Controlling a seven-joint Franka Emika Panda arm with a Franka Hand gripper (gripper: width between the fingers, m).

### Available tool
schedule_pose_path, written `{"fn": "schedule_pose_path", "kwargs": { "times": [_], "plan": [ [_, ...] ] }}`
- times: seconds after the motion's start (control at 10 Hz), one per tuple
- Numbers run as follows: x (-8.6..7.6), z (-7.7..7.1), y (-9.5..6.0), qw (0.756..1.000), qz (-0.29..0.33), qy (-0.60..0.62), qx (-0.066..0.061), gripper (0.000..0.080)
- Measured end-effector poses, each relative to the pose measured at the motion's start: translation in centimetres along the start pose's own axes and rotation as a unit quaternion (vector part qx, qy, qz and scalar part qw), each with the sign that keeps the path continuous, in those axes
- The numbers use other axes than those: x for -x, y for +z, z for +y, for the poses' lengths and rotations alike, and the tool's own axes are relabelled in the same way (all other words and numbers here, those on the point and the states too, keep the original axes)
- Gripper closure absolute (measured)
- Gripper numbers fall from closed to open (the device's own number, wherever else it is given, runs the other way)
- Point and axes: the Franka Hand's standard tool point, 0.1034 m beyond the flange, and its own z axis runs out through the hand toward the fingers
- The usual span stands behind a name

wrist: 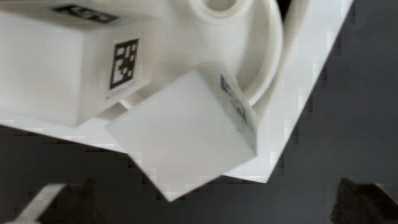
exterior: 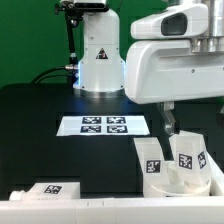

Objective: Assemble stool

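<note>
The round white seat (exterior: 188,184) lies at the front on the exterior view's right, with two chunky white tagged legs (exterior: 152,160) (exterior: 190,152) standing upright on or against it. A third leg (exterior: 52,190) lies at the front left. My gripper (exterior: 168,120) hangs open and empty just above and behind these parts. In the wrist view the seat's rim (wrist: 263,55) curves behind one tagged leg (wrist: 71,75), and a second leg (wrist: 187,140) points toward the camera. My gripper (wrist: 210,205) is open, and its dark fingertips (wrist: 54,205) stay clear of the parts.
The marker board (exterior: 103,125) lies flat mid-table on the black mat. The white robot base (exterior: 98,60) stands behind it. A white ledge (exterior: 100,205) runs along the table's front edge beside the lying leg.
</note>
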Motion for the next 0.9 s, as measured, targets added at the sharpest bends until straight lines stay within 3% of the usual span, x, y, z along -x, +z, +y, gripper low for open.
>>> {"fn": "schedule_pose_path", "kwargs": {
  "times": [0.2, 0.3, 0.5, 0.6, 0.8, 0.9],
  "plan": [
    [0.7, 0.8, 1.1, 0.998, -0.015, -0.065, 0.012, 0.015],
    [1.2, 0.7, 2.0, 0.997, -0.025, -0.066, 0.01, 0.015],
    [1.6, -0.9, 3.9, 0.998, -0.044, -0.036, 0.007, 0.015],
    [1.5, -0.6, 3.8, 0.999, -0.041, -0.033, 0.008, 0.015],
    [1.6, -0.4, 3.9, 0.999, -0.042, -0.012, 0.009, 0.0418],
    [1.6, -0.4, 3.9, 0.999, -0.042, 0.005, 0.009, 0.0418]
  ]
}}
